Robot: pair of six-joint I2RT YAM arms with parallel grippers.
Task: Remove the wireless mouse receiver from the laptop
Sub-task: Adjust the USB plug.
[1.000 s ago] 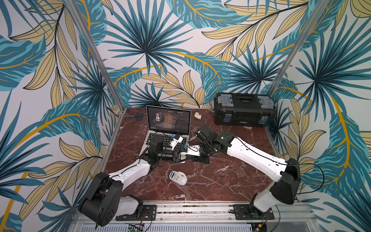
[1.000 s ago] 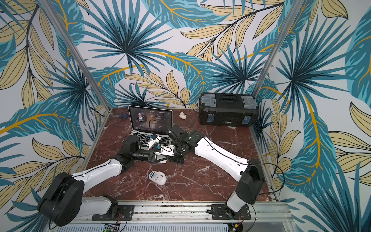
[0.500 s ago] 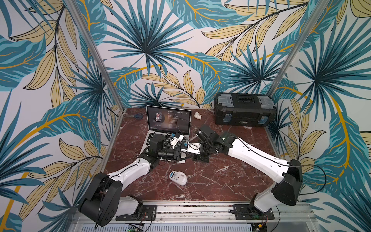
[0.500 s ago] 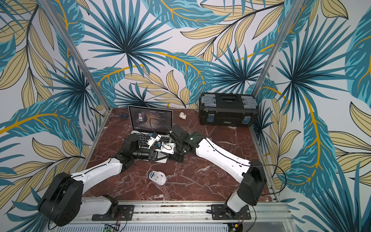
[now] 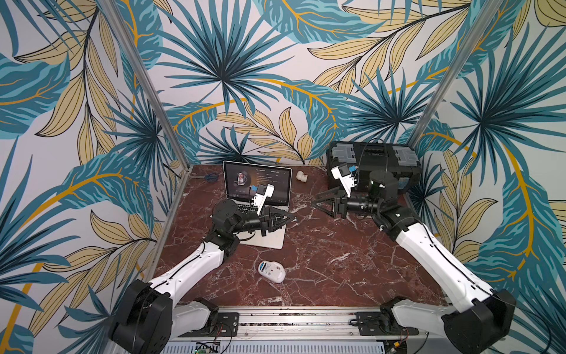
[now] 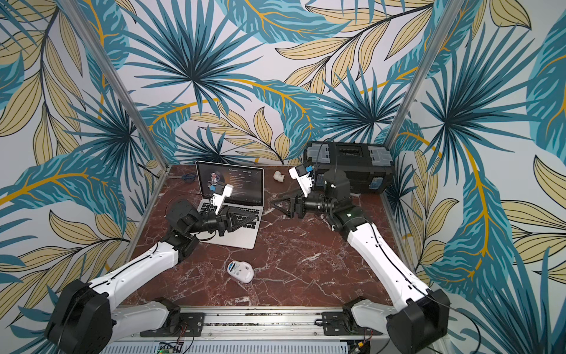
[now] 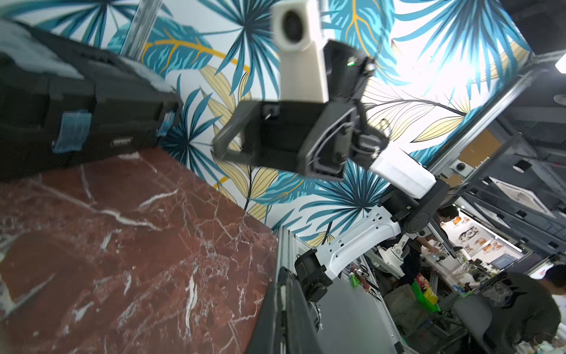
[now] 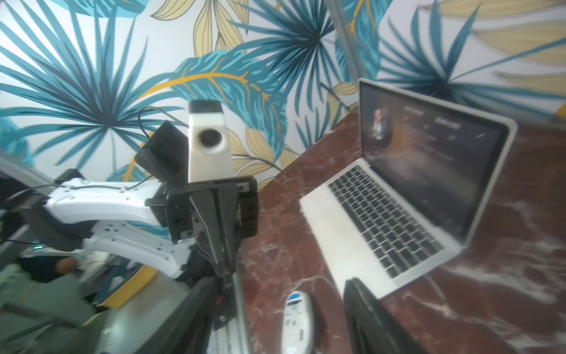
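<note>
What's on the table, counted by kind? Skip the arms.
laptop: 1
mouse: 1
toolbox: 1
scissors: 1
small white fitting: 1
Total: 5

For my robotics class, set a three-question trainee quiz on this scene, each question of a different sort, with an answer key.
1. True or false: the left gripper, fingers shut, is over the laptop.
2. The white mouse lies: A on the laptop's keyboard; B on the table, nearer the robot's base than the laptop; C held up in mid-air.
3. In one word: are the right gripper's fingers open or shut?
Key: 1 true; 2 B; 3 open.
</note>
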